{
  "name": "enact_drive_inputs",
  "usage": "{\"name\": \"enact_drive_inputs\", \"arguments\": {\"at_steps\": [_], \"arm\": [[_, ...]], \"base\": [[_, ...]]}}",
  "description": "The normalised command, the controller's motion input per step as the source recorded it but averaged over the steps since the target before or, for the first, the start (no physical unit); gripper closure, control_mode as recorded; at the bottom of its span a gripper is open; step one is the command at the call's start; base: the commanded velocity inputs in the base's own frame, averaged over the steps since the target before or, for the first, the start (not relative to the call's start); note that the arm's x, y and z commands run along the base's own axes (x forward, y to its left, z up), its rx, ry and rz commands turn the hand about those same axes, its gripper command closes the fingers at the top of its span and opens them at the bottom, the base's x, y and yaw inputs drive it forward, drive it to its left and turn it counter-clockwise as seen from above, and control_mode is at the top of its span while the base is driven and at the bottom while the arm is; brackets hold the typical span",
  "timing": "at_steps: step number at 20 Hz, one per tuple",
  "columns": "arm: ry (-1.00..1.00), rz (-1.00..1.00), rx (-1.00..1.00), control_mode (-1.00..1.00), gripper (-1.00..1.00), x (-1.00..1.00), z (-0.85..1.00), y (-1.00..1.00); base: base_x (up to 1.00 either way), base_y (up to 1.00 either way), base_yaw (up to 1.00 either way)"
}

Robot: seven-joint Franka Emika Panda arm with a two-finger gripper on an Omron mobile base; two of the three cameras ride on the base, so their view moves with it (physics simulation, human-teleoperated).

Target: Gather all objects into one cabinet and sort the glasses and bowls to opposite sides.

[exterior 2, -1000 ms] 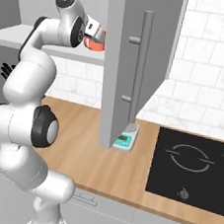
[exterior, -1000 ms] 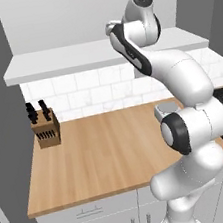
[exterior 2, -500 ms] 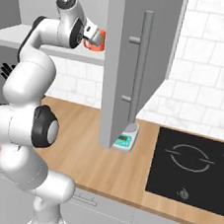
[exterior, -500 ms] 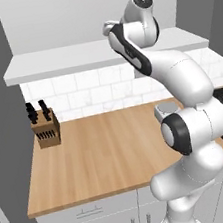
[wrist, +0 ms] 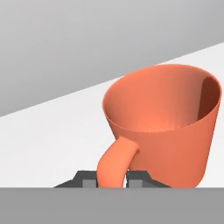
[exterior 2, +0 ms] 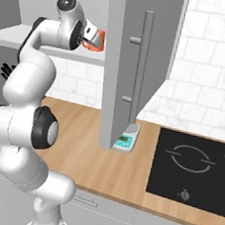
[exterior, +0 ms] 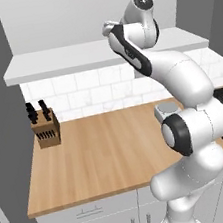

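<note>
A salmon-orange cup [wrist: 166, 127] stands upright on the white shelf [wrist: 57, 131] of the wall cabinet, its curved handle [wrist: 114, 162] turned toward the camera on the hand, where the gripper [wrist: 111, 181] has its two dark fingertips [wrist: 89, 182] drawn in on either side of that handle, clamped on it. The handle passes between the tips at the bottom of the hand view, while the cup's open mouth tilts up and away behind them, its inner wall lit and bare. Seen from the right of the base, the white arm [exterior 2: 27, 94] reaches up and across from the lower left, its hand level with the shelf, and the same cup [exterior 2: 96, 38] shows as a patch of orange just beyond the wrist, tucked against the near edge of the open grey cabinet door [exterior 2: 122, 60] with its long vertical bar handle [exterior 2: 141, 73]. From the left of the base, the arm [exterior: 183, 103] rises from the lower right and bends over the shelf [exterior: 65, 59], its upper links hiding the cup. Below, on the wooden counter [exterior: 105, 155], a knife block [exterior: 45, 129] sits near the tiled wall, and a small kitchen scale [exterior 2: 126, 138] rests beside the black hob [exterior 2: 192, 169].
</note>
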Motion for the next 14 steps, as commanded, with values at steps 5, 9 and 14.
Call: {"name": "enact_drive_inputs", "arguments": {"at_steps": [5, 9, 14], "arm": [[0.00, 0.00, 0.02, -1.00, 1.00, 0.00, 0.00, 0.00], [0.00, 0.00, 0.04, -1.00, 1.00, -0.06, 0.00, -0.09], [0.00, 0.03, 0.06, -1.00, 1.00, -0.34, 0.00, -0.26]], "base": [[0.00, 0.00, 0.00], [0.00, 0.00, 0.00], [0.00, 0.00, 0.00]]}}
